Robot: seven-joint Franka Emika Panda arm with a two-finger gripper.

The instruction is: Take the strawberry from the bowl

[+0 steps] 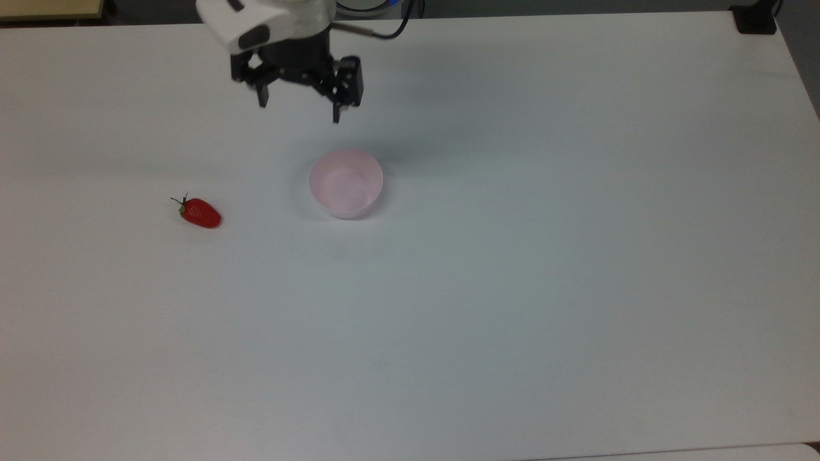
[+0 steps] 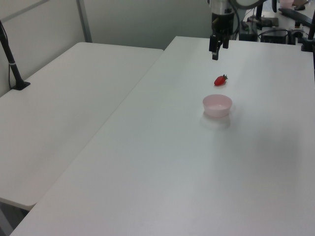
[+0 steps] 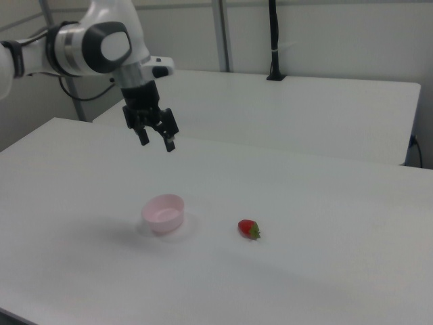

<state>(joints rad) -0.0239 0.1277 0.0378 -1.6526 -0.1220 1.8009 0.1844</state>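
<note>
White table (image 1: 512,288) spans the whole top view, matte and bare apart from two small items; a second white table (image 2: 64,113) sits alongside it in the left view, grey partition walls behind, a dark post (image 3: 272,40) at the far table's edge in the right view. Arm hangs high over the table's back part, gripper (image 1: 298,105) with fingers spread wide apart, nothing between them, raised well above the surface. Bowl (image 1: 346,183), pale pink, upright, empty. Strawberry (image 1: 200,213) lies on its side on the bare table, well apart from the bowl toward the top view's left, stem pointing away from the bowl. So the fruit is out of the bowl and set down; task reads as done. Risks, as judgement: the strawberry is rounded and lying loose on a smooth top, so any knock or jolt to the table could roll it; the bowl looks light and would slide or tip if the arm swept low across it.
</note>
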